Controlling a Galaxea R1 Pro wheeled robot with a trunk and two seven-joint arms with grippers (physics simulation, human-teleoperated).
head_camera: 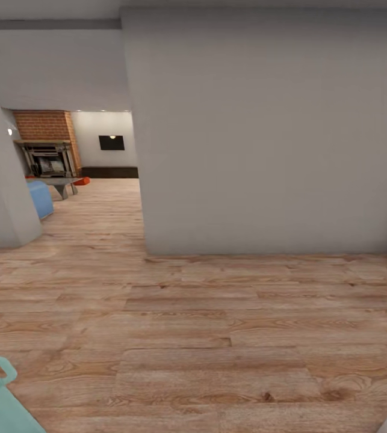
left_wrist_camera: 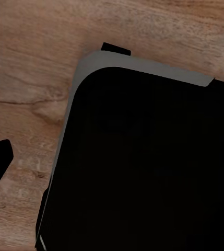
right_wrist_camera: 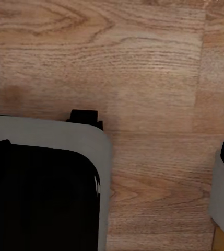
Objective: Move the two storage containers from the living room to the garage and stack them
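one orange-red storage container [head_camera: 83, 180] beside the far fireplace.

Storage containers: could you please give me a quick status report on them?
One storage container far off by the fireplace. Pincers' state: cannot tell. White wall dead ahead, opening to its left.

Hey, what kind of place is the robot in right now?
Likely a hallway of a home, opening onto a living room: light wood plank floor, plain white wall ahead, and through the opening a brick fireplace and blue sofa.
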